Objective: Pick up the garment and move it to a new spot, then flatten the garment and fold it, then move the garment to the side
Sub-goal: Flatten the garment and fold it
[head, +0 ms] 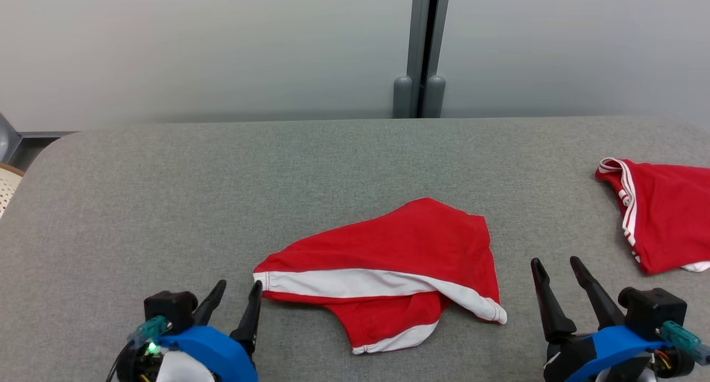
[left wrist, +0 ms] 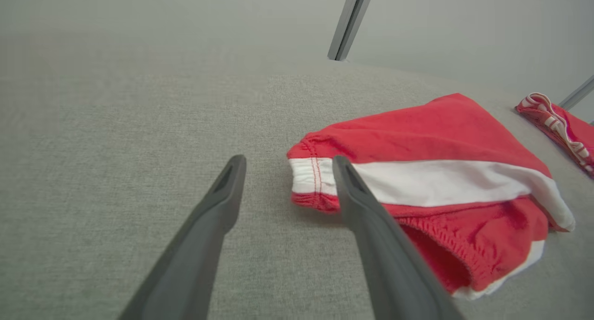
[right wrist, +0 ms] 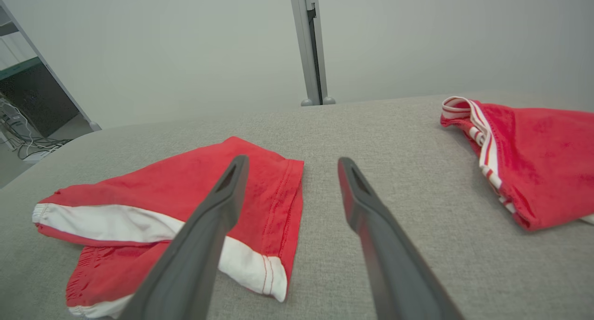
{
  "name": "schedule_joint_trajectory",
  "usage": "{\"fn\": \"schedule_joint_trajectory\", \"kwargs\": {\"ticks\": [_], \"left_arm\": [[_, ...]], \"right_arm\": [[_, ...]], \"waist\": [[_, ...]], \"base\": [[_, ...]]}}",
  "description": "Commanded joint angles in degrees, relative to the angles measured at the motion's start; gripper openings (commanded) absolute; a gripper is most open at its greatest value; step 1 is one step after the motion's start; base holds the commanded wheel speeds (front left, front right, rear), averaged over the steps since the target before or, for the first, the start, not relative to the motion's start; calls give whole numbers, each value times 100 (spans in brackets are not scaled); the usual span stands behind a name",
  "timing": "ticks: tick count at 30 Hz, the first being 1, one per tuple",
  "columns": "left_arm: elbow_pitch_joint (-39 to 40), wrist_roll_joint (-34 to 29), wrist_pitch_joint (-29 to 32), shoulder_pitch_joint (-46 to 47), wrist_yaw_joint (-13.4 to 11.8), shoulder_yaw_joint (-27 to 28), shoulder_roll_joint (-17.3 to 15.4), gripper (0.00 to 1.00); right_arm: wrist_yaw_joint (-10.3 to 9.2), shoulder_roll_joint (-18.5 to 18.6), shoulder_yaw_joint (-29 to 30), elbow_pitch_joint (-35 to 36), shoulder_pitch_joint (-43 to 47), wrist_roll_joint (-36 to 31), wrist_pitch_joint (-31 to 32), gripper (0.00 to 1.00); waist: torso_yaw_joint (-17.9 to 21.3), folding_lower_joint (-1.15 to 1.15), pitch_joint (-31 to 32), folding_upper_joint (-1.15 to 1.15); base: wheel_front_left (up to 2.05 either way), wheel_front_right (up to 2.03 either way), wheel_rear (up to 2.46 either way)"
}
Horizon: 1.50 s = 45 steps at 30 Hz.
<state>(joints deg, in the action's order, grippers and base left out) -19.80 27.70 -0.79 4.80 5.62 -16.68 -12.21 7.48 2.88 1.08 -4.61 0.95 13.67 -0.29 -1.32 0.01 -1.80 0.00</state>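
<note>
The garment (head: 399,243), red with a white band across it, is seen lying rumpled near the front middle of the grey tabletop (head: 222,193), with a second white edge tucked under at the front. It is gripped by nothing.

The left gripper (head: 239,283) is held low at the garment's left corner, its two dark fingers spread apart. The inner finger is placed just beside the white-banded corner, and whether cloth is touched cannot be told. In the left wrist view that finger is seen crossing the end of the white band.

Over on the right, the right gripper (head: 554,260) is held with its fingers likewise spread wide and nothing between them, set a little apart from the garment's right hem. In the right wrist view the stitched hem is seen just right of the left finger.

A second red garment (head: 665,215) with striped white trim is seen at the tabletop's right edge, well apart from the first. A grey post (head: 424,49) is seen against the pale wall behind.
</note>
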Motion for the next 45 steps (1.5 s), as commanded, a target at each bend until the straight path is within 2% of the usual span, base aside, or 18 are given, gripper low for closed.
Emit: {"fn": "schedule_joint_trajectory", "kwargs": {"ticks": [1, 8, 14, 15, 16, 17, 18, 22, 27, 37, 38, 39, 40, 41, 45], "left_arm": [[-90, 99, 198, 181, 47, -75, 13, 100], [-617, 470, 794, 647, 148, -340, 78, 100], [-1061, 566, 646, 951, 168, -396, 78, 100], [-1118, 583, 614, 980, 171, -408, 79, 96], [-1165, 605, 577, 1008, 175, -423, 79, 60], [-1190, 583, 500, 1044, 177, -433, 69, 42], [-1229, 589, 450, 1064, 180, -443, 67, 0], [-1328, 647, 276, 1028, 187, -494, 105, 0], [-1242, 619, 50, 918, 191, -591, 174, 0], [-1114, 653, -84, 978, 190, -786, 237, 0], [-1114, 661, -94, 994, 191, -798, 239, 0], [-1111, 673, -99, 1014, 191, -812, 242, 0], [-1110, 688, -112, 1030, 192, -825, 243, 0], [-1109, 693, -131, 1042, 192, -838, 239, 0], [-1087, 705, -205, 1060, 193, -870, 209, 0]], "right_arm": [[3, 1, -19, 16, -81, 6, -2, 100], [3, 0, -191, -39, -200, 46, -31, 100], [3, 1, -346, -120, -292, 36, 5, 100], [3, 1, -370, -150, -304, 43, 34, 100], [3, 1, -417, -193, -316, 49, 86, 100], [3, 0, -462, -229, -333, 60, 127, 100], [3, 1, -516, -305, -350, 62, 199, 100], [3, 1, -672, -731, -477, -2, 640, 100], [3, 5, -821, -1159, -663, 153, 851, 100], [3, 4, -965, -1700, -994, -352, 1343, 100], [3, 4, -966, -1738, -1011, -369, 1374, 68], [3, 3, -973, -1756, -1031, -375, 1383, 68], [3, 3, -980, -1749, -1042, -372, 1383, 30], [3, 3, -984, -1716, -1049, -382, 1366, 0], [3, 3, -953, -1519, -1058, -385, 1166, 0]], "waist": [[1, -1, -24, 0], [95, -1, -153, 0], [200, -1, -288, 0], [211, -1, -309, 0], [221, -1, -339, 0], [225, -1, -361, 0], [230, -1, -385, 0], [213, -1, -482, 0], [102, -1, -608, 0], [-72, -1, -717, 0], [-74, -1, -722, 0], [-72, -1, -726, 0], [-68, -1, -725, 0], [-60, -1, -720, 0], [-26, -1, -690, 0]], "base": [[0, 0, 0], [0, 0, 0], [0, 0, 0], [0, 0, 0], [0, 0, 0], [0, 0, 0], [0, 0, 0], [0, 0, 0], [0, 0, 0], [0, 0, 0], [0, 0, 0], [0, 0, 0], [0, 0, 0], [0, 0, 0], [0, 0, 0]]}}
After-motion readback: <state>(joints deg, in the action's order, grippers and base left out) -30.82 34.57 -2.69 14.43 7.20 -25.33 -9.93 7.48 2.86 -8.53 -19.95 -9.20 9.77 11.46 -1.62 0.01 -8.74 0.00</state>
